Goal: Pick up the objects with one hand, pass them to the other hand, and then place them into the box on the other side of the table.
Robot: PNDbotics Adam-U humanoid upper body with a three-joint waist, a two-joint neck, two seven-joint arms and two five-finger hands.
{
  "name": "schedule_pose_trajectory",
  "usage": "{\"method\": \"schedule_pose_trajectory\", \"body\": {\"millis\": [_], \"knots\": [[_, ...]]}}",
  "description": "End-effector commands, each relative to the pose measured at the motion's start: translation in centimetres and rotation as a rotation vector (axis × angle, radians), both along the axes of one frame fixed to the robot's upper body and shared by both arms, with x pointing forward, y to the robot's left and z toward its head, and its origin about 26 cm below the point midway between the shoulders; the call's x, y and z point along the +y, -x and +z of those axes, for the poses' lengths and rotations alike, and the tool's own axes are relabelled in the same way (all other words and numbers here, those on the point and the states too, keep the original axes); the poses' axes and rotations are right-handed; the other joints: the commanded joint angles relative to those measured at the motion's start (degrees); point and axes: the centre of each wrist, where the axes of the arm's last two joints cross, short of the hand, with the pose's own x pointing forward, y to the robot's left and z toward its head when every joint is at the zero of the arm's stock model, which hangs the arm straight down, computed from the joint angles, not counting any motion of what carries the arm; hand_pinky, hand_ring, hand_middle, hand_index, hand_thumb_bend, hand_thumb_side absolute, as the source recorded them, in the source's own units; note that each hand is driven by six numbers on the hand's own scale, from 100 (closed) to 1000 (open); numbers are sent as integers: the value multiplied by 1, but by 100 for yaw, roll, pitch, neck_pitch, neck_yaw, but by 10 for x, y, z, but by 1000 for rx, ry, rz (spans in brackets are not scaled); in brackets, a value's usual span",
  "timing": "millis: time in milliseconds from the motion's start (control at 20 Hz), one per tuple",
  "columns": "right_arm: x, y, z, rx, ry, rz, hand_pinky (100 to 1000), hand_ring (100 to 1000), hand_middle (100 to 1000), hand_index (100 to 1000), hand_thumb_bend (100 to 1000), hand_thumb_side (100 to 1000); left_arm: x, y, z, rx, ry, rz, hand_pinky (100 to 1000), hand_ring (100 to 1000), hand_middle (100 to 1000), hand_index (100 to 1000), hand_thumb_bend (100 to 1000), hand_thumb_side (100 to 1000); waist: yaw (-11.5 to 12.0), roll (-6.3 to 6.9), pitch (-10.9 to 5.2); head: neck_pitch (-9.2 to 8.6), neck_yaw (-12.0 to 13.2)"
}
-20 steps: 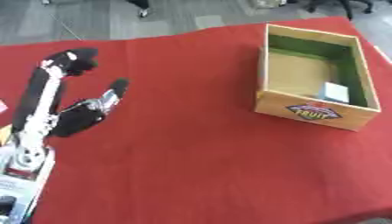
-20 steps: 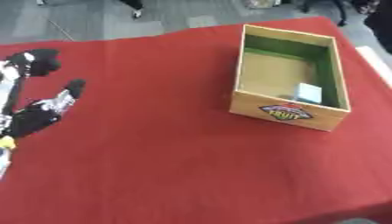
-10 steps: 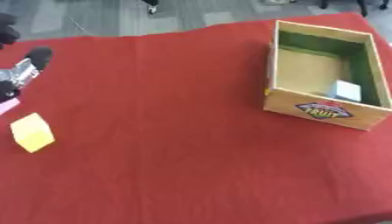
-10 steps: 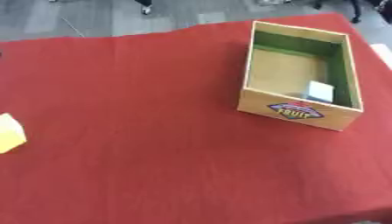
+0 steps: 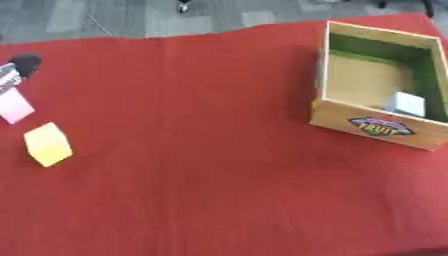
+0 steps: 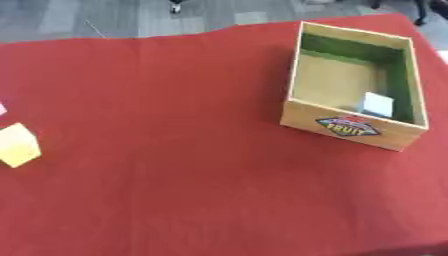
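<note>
One box (image 5: 372, 122): wooden, open-topped, green inside, a "FRUIT" label on its front wall, standing on a red cloth (image 5: 201, 150) with one small white block (image 5: 408, 104) on its floor near the front right corner. Well left of the box lie one yellow block (image 5: 47, 144), pale and tilted on the cloth, and beyond it one pink piece (image 5: 14, 106). One left hand (image 5: 21, 67) shows only as a dark tip at the frame's edge far left of the box, just above the pink piece; whether its fingers are spread or curled cannot be told.

box (image 6: 350, 127): 1 | yellow block (image 5: 47, 144): 1 | pink piece (image 5: 13, 106): 1 (edge-cut)
</note>
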Motion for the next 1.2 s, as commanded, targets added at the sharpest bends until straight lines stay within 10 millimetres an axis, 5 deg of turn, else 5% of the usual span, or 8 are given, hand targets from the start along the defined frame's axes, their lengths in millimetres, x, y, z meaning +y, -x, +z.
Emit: {"method": "schedule_pose_trajectory", "body": {"millis": [50, 500, 1200], "knots": [[2, 3, 11, -21, 39, -4, 972, 1000, 909, 1000, 100, 479, 7, -2, 13, 48, -87, -8, 814, 772, 688, 827, 692, 500, -21, -12, -126, 60, 11], [0, 2, 5, 5, 67, -13, 974, 1000, 908, 1000, 100, 477, 24, -16, 25, 286, -401, 11, 815, 799, 729, 832, 823, 515, -71, 39, -160, 199, 183], [-3, 3, -1, 29, 87, -30, 975, 1000, 903, 997, 100, 473, 34, -28, 32, 456, -537, 16, 821, 814, 743, 824, 879, 559, -90, 45, -204, 188, 221]]}}
